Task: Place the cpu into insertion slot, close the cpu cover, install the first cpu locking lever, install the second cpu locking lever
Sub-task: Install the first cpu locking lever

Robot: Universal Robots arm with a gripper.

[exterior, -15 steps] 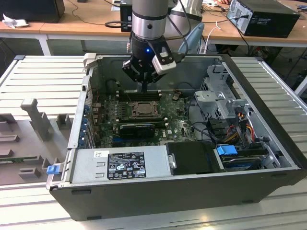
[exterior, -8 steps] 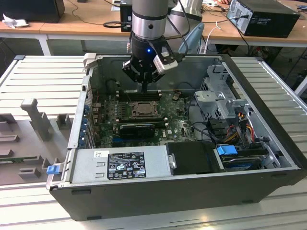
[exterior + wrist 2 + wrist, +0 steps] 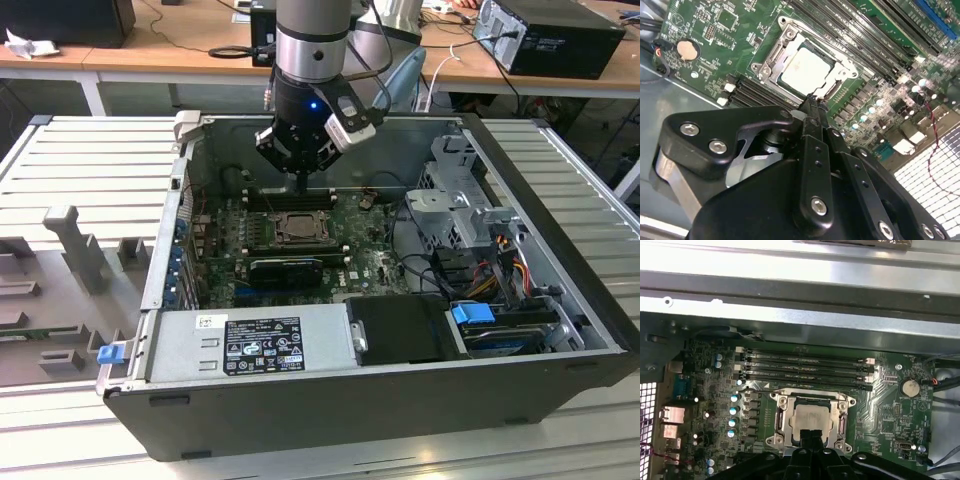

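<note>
The cpu [image 3: 807,67] [image 3: 810,417] [image 3: 297,228], a pale square chip, lies flat in the insertion slot [image 3: 777,400] on the green board. The silvery cpu cover [image 3: 842,75] [image 3: 787,420] lies down around the chip, which shows through the cut-out. In both wrist views my gripper [image 3: 810,100] [image 3: 812,434] hangs just above the socket's edge, with its black fingers pressed together and nothing between them. In the exterior view the gripper [image 3: 300,185] points straight down over the far side of the socket. I cannot make out how the locking levers stand.
Black memory slots [image 3: 805,367] run beside the socket. A coin battery [image 3: 910,387] sits on the board. A long black card [image 3: 285,268] lies near the socket, with the power supply [image 3: 250,340] at the front. A drive cage [image 3: 460,200] and cables fill the exterior view's right.
</note>
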